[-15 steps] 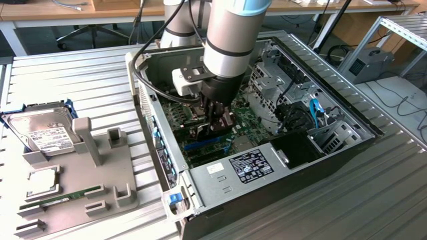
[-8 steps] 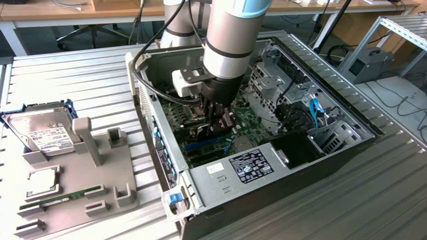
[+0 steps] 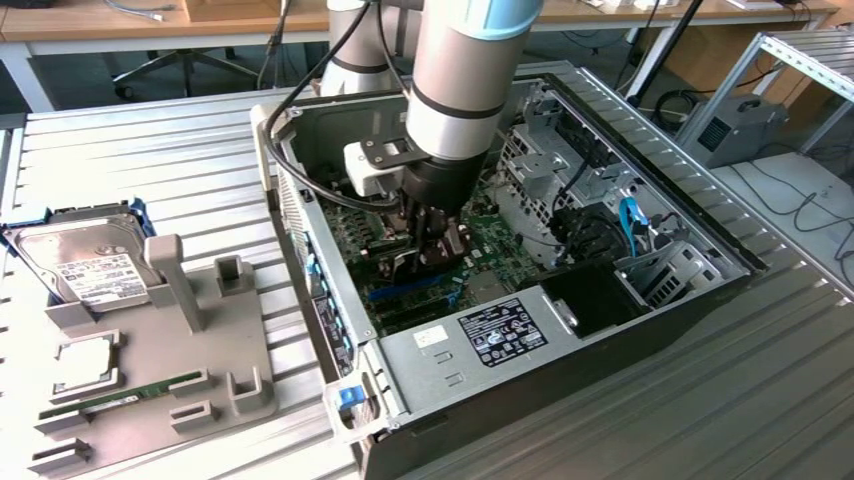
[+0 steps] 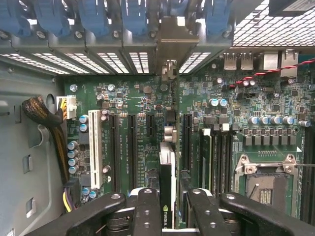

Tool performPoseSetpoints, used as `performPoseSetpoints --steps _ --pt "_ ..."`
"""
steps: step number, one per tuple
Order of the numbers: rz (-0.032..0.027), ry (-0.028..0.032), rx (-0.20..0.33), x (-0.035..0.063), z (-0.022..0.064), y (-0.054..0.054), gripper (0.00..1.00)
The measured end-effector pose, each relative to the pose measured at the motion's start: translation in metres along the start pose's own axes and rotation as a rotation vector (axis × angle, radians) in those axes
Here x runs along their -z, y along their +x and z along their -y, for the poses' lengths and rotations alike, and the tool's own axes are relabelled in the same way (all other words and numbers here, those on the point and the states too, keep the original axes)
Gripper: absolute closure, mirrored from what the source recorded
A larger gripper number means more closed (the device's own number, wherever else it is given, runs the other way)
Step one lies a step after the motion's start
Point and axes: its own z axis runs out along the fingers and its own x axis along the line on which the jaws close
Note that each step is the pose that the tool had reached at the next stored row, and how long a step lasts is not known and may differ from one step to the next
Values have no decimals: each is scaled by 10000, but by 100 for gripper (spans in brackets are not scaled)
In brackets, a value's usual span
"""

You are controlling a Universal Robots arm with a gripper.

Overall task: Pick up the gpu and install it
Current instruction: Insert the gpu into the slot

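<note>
Robotics laboratory or test workshop, arranged for computer-assembly trials. Indicated by:

- Ribbed metal work table built from aluminium profile, with a second framed bench at the exterior view's right.
- Open desktop PC case laid on its side, motherboard exposed, cables loose inside.
- Grey parts fixture at the exterior view's left, with moulded slots carrying a hard drive, a processor and a memory stick.
- Industrial robot arm mounted over the case.
- Wooden office desks and a swivel-chair base behind, cabling trailing across the floor.
</note>
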Motion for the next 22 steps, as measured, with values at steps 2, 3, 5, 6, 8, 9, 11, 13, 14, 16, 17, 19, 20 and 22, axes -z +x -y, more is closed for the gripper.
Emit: performPoseSetpoints --steps 2,3,5,6,8,9,11,13,14,16,17,19,20,22 --pt "-2 -1 0 -2 0 0 74" --pt "-3 0 0 -3 0 0 74" --pt "-4 0 4 -4 0 0 74" --pt "-5 0 8 -5 0 -1 74" --pt "-4 2 25 -8 0 -4 74" --pt "-6 1 38 -9 0 -6 74" --pt "-8 0 91 -10 0 -16 74" --pt "-8 -1 153 -11 0 -26 74" --pt "-8 -1 181 -11 0 -28 74" --pt "-8 -3 284 -11 0 -31 74" --pt "-9 -4 353 -11 0 -31 74" --pt "-9 -5 452 -11 0 -32 74" --pt "-9 -6 481 -10 0 -32 74" --pt "-9 -6 491 -11 0 -32 74"
